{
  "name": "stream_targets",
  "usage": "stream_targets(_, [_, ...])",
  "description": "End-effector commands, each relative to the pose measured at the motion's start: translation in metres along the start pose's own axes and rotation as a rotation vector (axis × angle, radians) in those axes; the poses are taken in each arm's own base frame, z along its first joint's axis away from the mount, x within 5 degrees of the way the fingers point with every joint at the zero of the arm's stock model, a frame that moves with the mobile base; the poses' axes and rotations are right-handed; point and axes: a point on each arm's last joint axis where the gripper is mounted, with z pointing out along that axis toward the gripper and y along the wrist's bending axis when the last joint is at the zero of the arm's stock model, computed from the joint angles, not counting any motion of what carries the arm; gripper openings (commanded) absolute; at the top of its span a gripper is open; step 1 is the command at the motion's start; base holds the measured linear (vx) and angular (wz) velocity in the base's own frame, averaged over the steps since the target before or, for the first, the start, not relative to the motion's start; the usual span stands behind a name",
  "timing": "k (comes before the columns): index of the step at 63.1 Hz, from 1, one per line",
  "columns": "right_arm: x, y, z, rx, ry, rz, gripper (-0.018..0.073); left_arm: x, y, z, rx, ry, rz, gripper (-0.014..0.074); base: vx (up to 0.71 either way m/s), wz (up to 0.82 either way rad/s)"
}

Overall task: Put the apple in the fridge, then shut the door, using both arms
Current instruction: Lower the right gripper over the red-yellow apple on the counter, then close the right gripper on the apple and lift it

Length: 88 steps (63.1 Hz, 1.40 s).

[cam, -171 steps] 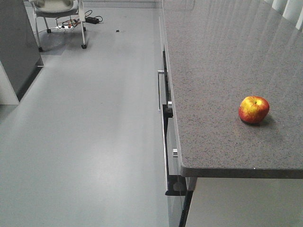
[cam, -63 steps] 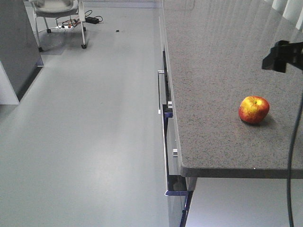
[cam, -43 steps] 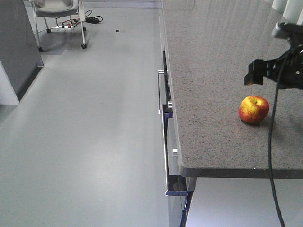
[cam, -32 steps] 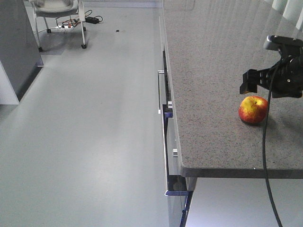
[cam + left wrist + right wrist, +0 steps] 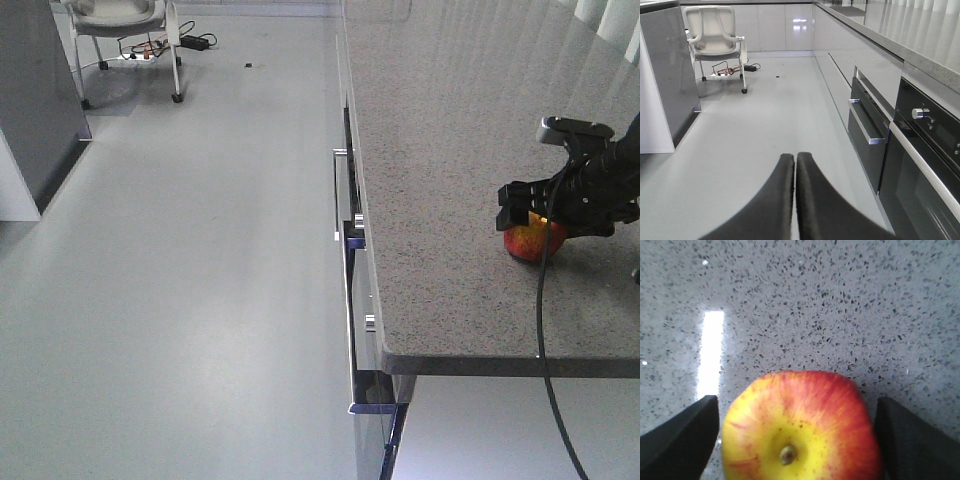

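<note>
Right gripper (image 5: pixel 797 440) released, fingers (image 5: pixel 680 435) spread on both sides of apple (image 5: pixel 533 241), small gaps between. Apple resting on speckled counter (image 5: pixel 450 150). Left gripper (image 5: pixel 795 165) clenched, empty, facing ahead along the aisle.

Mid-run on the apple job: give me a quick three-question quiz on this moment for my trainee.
1. True or false: the apple sits between the fingers of the right gripper.
2. The apple rests on: A) the floor, B) the speckled counter, C) the white chair.
3. Fill in: the left gripper has its fingers ____, with nothing between them.
Key: 1 true; 2 B; 3 shut.
</note>
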Motion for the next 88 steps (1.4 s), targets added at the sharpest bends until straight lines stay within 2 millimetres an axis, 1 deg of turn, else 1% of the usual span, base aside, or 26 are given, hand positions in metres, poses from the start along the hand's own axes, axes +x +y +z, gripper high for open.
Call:
stream_targets(1, [-0.016, 0.002, -0.028, 0.011, -0.115, -0.013, 0.0539, -0.001, -0.001, 0.000, 0.012, -0.074, -0.019, -0.0006, 0.00, 0.00])
stream_targets(5, [-0.016, 0.002, -0.028, 0.011, -0.111, -0.014, 0.0491, -0.001, -0.001, 0.000, 0.012, -0.074, -0.019, -0.0006, 0.00, 0.00])
stream_targets(13, [-0.015, 0.003, -0.029, 0.010, -0.100, -0.016, 0.0342, -0.001, -0.001, 0.000, 0.012, -0.074, -0.019, -0.0006, 0.00, 0.00])
stream_targets(17, [-0.016, 0.004, -0.036, 0.008, -0.114, -0.026, 0.0263, -0.001, -0.001, 0.000, 0.012, -0.074, -0.019, -0.0006, 0.00, 0.00])
stream_targets(20, [-0.019, 0.006, -0.045, 0.004, -0.143, -0.041, 0.0213, -0.001, -0.001, 0.000, 0.012, -0.074, -0.019, -0.0006, 0.00, 0.00])
stream_targets(24, [-0.026, 0.011, -0.069, -0.001, -0.205, -0.075, 0.0141, -0.001, -0.001, 0.000, 0.012, -0.074, -0.019, -0.0006, 0.00, 0.00])
stream_targets(29, [-0.031, 0.021, -0.104, -0.032, -0.283, -0.096, 0.0084, -0.001, -0.001, 0.000, 0.012, -0.074, -0.019, -0.0006, 0.00, 0.00])
stream_targets(32, [-0.030, 0.029, -0.136, -0.057, -0.340, -0.131, 0.0053, -0.001, -0.001, 0.000, 0.012, -0.074, -0.019, -0.0006, 0.00, 0.00])
stream_targets(38, [-0.021, 0.044, -0.185, -0.100, -0.414, -0.195, 0.0013, -0.001, -0.001, 0.000, 0.012, -0.074, -0.019, -0.0006, 0.00, 0.00])
stream_targets(41, [-0.012, 0.052, -0.215, -0.119, -0.458, -0.227, 0.0000, -0.001, -0.001, 0.000, 0.012, -0.074, -0.019, -0.0006, 0.00, 0.00])
stream_targets(47, [0.006, 0.065, -0.257, -0.171, -0.513, -0.247, -0.0003, -0.001, -0.001, 0.000, 0.012, -0.074, -0.019, -0.0006, 0.00, 0.00])
stream_targets(50, [0.018, 0.073, -0.282, -0.194, -0.560, -0.272, -0.0003, -0.001, -0.001, 0.000, 0.012, -0.074, -0.019, -0.0006, 0.00, 0.00])
stream_targets(53, [0.029, 0.078, -0.299, -0.211, -0.606, -0.284, -0.0003, -0.001, -0.001, 0.000, 0.012, -0.074, -0.019, -0.0006, 0.00, 0.00])
stream_targets(55, [0.037, 0.081, -0.306, -0.225, -0.627, -0.286, -0.0003, -0.001, -0.001, 0.000, 0.012, -0.074, -0.019, -0.0006, 0.00, 0.00])
stream_targets(56, [0.043, 0.083, -0.314, -0.226, -0.645, -0.294, -0.0003, -0.001, -0.001, 0.000, 0.012, -0.074, -0.019, -0.0006, 0.00, 0.00])
stream_targets(58, [0.053, 0.085, -0.318, -0.235, -0.658, -0.298, -0.0003, -0.001, -0.001, 0.000, 0.012, -0.074, -0.019, -0.0006, 0.00, 0.00])
stream_targets(59, [0.059, 0.087, -0.324, -0.237, -0.673, -0.304, -0.0003, -0.001, -0.001, 0.000, 0.012, -0.074, -0.019, -0.0006, 0.00, 0.00])
stream_targets(64, [0.087, 0.091, -0.334, -0.250, -0.705, -0.298, -0.0003, -0.001, -0.001, 0.000, 0.012, -0.074, -0.019, -0.0006, 0.00, 0.00])
stream_targets(66, [0.098, 0.091, -0.333, -0.248, -0.704, -0.295, -0.0003, -0.001, -0.001, 0.000, 0.012, -0.074, -0.019, -0.0006, 0.00, 0.00])
stream_targets(67, [0.105, 0.092, -0.337, -0.245, -0.719, -0.297, -0.0003, -0.001, -0.001, 0.000, 0.012, -0.074, -0.019, -0.0006, 0.00, 0.00])
stream_targets(68, [0.111, 0.092, -0.335, -0.244, -0.716, -0.293, -0.0003, -0.001, -0.001, 0.000, 0.012, -0.074, -0.019, -0.0006, 0.00, 0.00])
stream_targets(72, [0.134, 0.092, -0.340, -0.227, -0.757, -0.291, -0.0003, -0.001, -0.001, 0.000, 0.012, -0.074, -0.019, -0.0006, 0.00, 0.00])
stream_targets(79, [0.161, 0.092, -0.340, -0.208, -0.807, -0.276, -0.0003, -0.001, -0.001, 0.000, 0.012, -0.074, -0.019, -0.0006, 0.00, 0.00])
stream_targets(82, [0.173, 0.092, -0.343, -0.199, -0.837, -0.276, -0.0003, -0.001, -0.001, 0.000, 0.012, -0.074, -0.019, -0.0006, 0.00, 0.00])
stream_targets(88, [0.185, 0.092, -0.346, -0.188, -0.875, -0.276, -0.0003, -0.001, -0.001, 0.000, 0.012, -0.074, -0.019, -0.0006, 0.00, 0.00])
